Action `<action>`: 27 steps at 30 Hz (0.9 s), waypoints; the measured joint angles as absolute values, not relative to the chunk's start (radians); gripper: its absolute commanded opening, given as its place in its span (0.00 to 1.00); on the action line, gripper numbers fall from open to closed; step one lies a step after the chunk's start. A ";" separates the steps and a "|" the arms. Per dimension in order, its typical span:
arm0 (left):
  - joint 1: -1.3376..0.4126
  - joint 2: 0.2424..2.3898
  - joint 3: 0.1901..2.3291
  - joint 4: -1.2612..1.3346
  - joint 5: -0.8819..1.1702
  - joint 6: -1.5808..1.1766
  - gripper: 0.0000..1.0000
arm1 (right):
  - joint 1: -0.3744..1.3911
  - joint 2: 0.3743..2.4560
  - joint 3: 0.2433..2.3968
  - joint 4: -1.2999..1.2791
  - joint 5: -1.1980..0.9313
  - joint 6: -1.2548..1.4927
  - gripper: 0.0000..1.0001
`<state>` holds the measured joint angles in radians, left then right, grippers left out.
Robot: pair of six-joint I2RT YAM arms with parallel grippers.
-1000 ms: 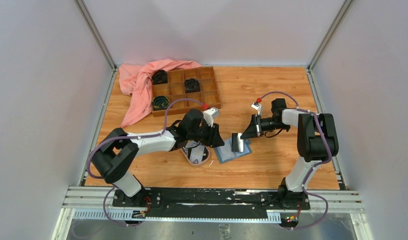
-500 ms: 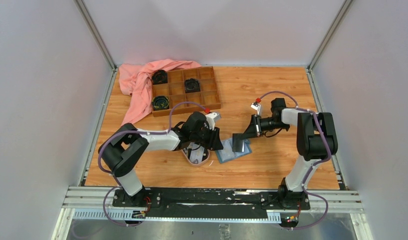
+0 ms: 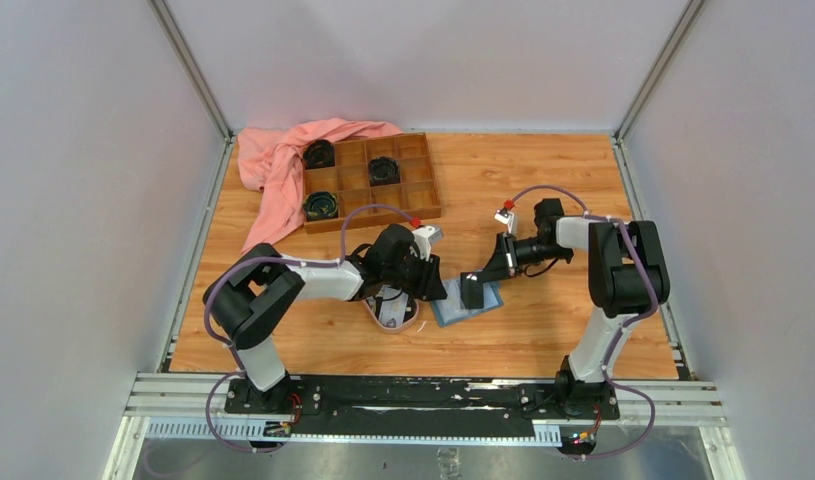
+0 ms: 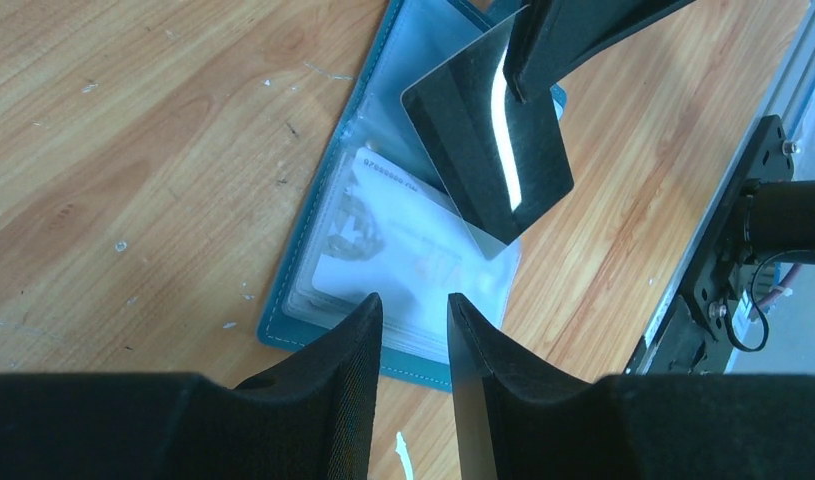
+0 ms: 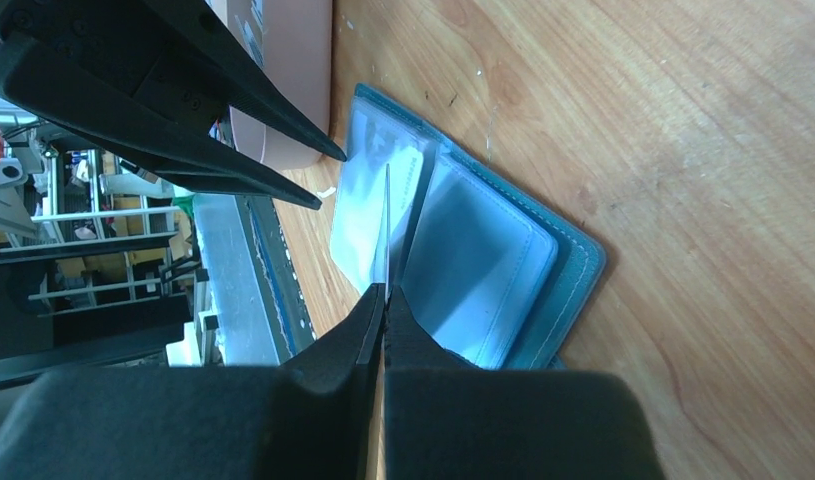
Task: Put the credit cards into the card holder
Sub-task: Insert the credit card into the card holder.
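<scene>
Right pincer [image 5: 385, 292] is clenched on a black card [image 4: 488, 150], gripping one long edge near a corner so that the card juts out ahead of the tips, seen edge-on in its own wrist view. Just beyond and beneath those tips lies the card holder [image 4: 383, 115], opened flat on the table [image 3: 543, 180] with its clear pockets facing up. The card's leading corner hangs over the pocket on the far side from this pincer. Whether it touches the plastic or sits just above it cannot be told. A pale card [image 4: 403, 255] already lies in that pocket.

Left pincer [image 4: 415, 300] is released, its fingers a little apart with nothing between them. It hovers over the holder's edge nearest to it, with the pink dish [image 5: 293, 90] just behind it.

The step in hand looks to be slotting the black card. To do it well, the card should probably be tipped flatter, its leading edge caught under the pocket's lip, then slid along the pocket and not down into it. The released pincer could pin the holder so it does not skate away.

The right arm reaches low toward the centre, wrist rolled so the card stands steeply. The left arm is folded, elbow out, its forearm crossing above the dish.
</scene>
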<state>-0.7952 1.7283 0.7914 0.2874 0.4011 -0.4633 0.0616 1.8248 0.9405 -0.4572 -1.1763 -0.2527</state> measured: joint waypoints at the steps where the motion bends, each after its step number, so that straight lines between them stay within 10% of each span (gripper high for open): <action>1: -0.795 1.729 0.791 0.289 0.401 -0.464 0.36 | 0.064 1.828 0.942 -0.463 -1.176 -0.255 0.00; 27: -0.796 1.744 0.797 0.305 0.397 -0.468 0.36 | 0.163 1.856 0.992 -0.535 -0.986 -0.171 0.00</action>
<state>-0.7956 1.7443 0.7967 0.3046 0.3969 -0.4679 0.1635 1.8561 0.9920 -0.5354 -0.9855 -0.1707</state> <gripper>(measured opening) 0.357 0.008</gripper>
